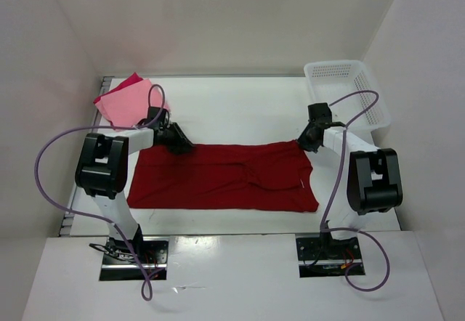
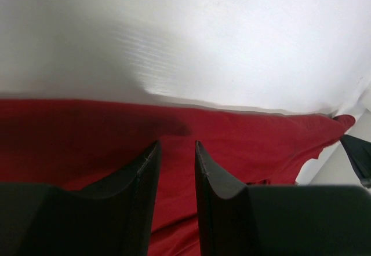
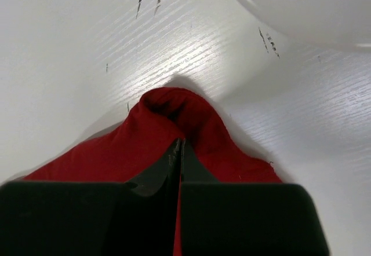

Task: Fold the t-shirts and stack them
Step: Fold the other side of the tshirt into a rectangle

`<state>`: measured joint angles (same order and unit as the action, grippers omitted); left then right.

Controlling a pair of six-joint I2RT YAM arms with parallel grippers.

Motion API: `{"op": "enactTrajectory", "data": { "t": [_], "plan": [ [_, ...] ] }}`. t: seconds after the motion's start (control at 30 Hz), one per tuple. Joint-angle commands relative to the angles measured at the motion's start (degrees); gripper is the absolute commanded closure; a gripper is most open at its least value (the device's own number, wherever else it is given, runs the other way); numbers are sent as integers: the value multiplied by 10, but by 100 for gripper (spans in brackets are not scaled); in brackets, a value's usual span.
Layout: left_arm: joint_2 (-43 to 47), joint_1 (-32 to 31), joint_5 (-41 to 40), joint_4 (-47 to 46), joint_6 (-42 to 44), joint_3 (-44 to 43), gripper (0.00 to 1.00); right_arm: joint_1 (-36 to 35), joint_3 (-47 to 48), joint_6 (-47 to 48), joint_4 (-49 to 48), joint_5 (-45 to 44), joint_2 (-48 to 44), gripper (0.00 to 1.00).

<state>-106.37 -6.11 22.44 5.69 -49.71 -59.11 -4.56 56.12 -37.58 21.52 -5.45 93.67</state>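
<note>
Dark red t-shirt (image 1: 225, 176), spread flat across the middle of the white worktop (image 1: 240, 107), long side running left to right. The left fingers (image 2: 145, 172) stand parted over its far left edge, red cloth showing in the gap. The right fingers (image 3: 162, 169) are clenched on its far right corner, which puckers into a small peak.

At the far left corner lies the light salmon pink t-shirt (image 1: 131, 104), with the crimson-pink t-shirt (image 1: 128, 83) showing behind it; the left arm crosses in front of both. A white lattice basket (image 1: 349, 88) stands at the far right corner, apart from the red cloth. Purple cables (image 1: 54, 154) loop from both arms. Plain white walls (image 1: 218, 16) enclose the worktop on three sides.
</note>
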Motion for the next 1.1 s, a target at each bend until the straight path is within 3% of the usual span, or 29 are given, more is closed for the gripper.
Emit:
{"op": "enactTrajectory", "data": {
  "t": [0.0,0.07,0.2,0.23,0.37,0.47,0.53,0.57,0.6,0.67,0.7,0.77,0.97,1.07],
  "plan": [
    [38,7,-36,30,14,0,63,4,-9,7,-5,-21,-43,99],
    [45,7,-36,30,14,-5,63,4,-9,7,6,-11,-43,99],
    [70,7,-25,35,8,1,60,4,-15,1,13,6,-70,64],
    [80,7,-25,35,8,7,60,4,-15,1,22,6,-79,62],
    [96,-6,-20,35,8,20,60,-31,6,1,49,33,-122,64],
    [101,-17,-8,35,8,25,60,-85,-1,-6,65,56,-133,84],
    [107,-24,-8,41,14,30,60,-178,-14,-21,70,82,-133,95],
    [107,-24,-8,41,14,30,60,-179,-20,-21,70,90,-133,95],
    [112,-24,-8,41,19,30,60,-228,-20,-26,70,90,-120,95],
    [112,-24,-3,41,19,37,60,-305,-20,-35,77,91,-108,86],
    [112,-24,-3,41,19,44,60,-326,-13,-35,83,71,-98,76],
    [112,-24,-3,41,19,44,60,-353,-8,-41,83,62,-87,69],
    [112,-29,-3,41,19,50,60,-372,6,-36,76,29,-44,60],
    [112,-29,-3,41,19,50,60,-372,19,-25,76,16,-16,60]
  ]
}}
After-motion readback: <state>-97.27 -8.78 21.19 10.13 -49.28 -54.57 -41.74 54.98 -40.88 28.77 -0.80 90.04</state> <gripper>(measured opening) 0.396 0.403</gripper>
